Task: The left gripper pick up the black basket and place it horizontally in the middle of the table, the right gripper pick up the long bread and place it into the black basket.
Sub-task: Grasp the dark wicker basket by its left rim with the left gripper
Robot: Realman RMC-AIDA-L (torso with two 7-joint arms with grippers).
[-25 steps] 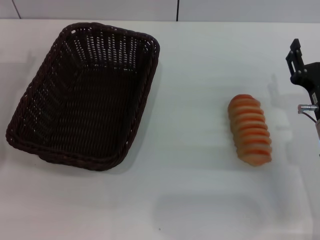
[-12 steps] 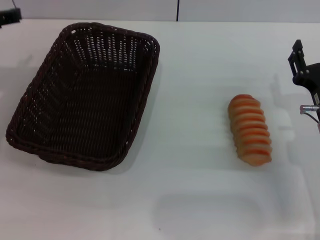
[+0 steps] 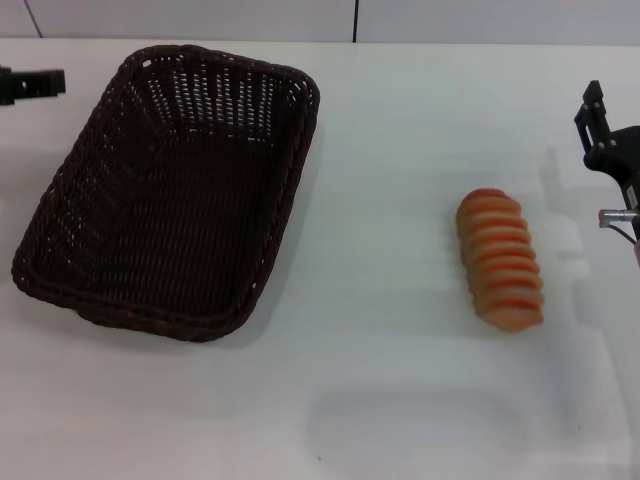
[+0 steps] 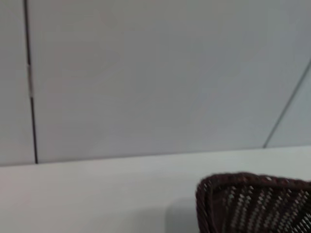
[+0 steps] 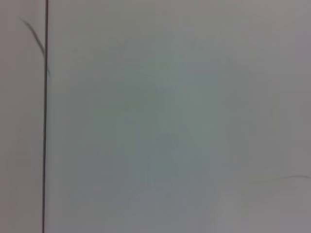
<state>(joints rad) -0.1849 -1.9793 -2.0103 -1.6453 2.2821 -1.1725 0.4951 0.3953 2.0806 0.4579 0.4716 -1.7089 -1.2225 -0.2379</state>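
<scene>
The black basket was seen resting on the left half of the table, its long sides running from the near edge toward the far edge and slightly slanted, its open mouth facing up. Nothing was found inside it. One corner of its woven rim was also caught in the left wrist view, with the white tabletop beside it.

The left gripper was placed at the far-left corner of the table — only a small black part of it entered the head view, just beside the basket's far-left rim and apart from it. Whether its pincer was spread or pressed together could not be told.

The long bread was laid on the right half of the table, well apart from the basket, striped side up, its length running roughly from far to near.

The right gripper was held at the right edge of the table, near the bread but not touching it — its pincer was partly spread.
</scene>
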